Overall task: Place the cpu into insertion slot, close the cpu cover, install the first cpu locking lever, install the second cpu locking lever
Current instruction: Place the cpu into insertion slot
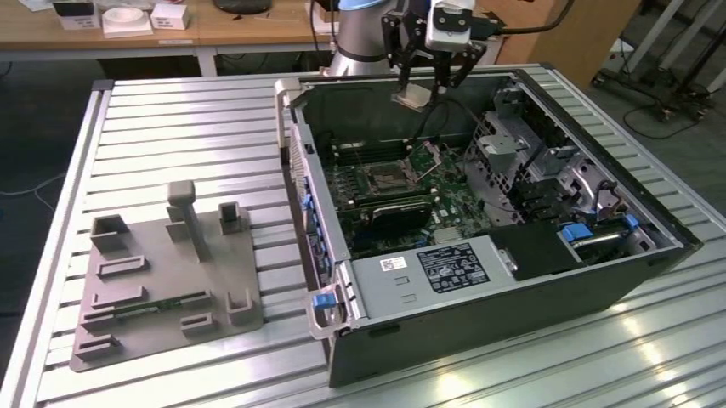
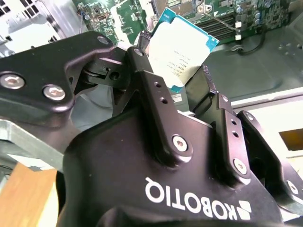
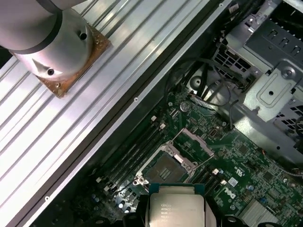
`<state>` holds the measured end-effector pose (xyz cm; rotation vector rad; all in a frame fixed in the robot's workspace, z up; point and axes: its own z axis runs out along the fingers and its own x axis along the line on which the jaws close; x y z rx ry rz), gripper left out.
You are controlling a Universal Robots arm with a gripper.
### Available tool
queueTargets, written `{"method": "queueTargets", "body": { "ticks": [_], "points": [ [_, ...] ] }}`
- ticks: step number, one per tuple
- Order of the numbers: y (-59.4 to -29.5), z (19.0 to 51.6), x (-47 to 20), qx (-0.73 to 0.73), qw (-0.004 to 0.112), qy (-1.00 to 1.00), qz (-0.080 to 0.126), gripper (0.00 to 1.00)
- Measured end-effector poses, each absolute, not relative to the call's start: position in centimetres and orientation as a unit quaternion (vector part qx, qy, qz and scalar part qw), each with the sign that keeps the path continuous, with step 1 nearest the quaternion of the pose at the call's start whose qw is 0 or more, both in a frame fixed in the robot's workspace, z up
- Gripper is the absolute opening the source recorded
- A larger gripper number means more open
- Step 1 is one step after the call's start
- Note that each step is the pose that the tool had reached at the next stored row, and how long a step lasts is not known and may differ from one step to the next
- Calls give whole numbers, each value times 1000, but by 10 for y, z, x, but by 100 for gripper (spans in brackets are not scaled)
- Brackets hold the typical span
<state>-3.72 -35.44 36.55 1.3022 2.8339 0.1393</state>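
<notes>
Gripper (image 1: 416,92): fingers closed on the cpu (image 2: 182,49), held above the computer case (image 1: 635,280).
Insertion slot (image 3: 165,171): uncovered, cpu cover (image 3: 193,142) tilted up beside it.

A small square chip (image 1: 411,99) is held between the fingertips of the gripper (image 1: 422,87), above the far end of an open computer case (image 1: 488,333). Well below it, on the green board (image 1: 460,202), the square socket (image 1: 380,180) is seen uncovered. Its metal cover frame (image 1: 428,158) is tilted up just beside it, toward the exterior view's right. A grey box with a white label (image 1: 422,269) is set at the near end of the case. The case is laid on a ribbed metal table (image 1: 182,127). A grey fixture plate (image 1: 159,285) is placed well apart from it, on the exterior view's left.
</notes>
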Motion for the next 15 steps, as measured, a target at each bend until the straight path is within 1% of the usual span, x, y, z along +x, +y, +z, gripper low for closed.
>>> {"method": "queueTargets", "body": {
  "ticks": [15],
  "points": [
    [-354,365,-40,429,10,902,45,54]
  ]
}}
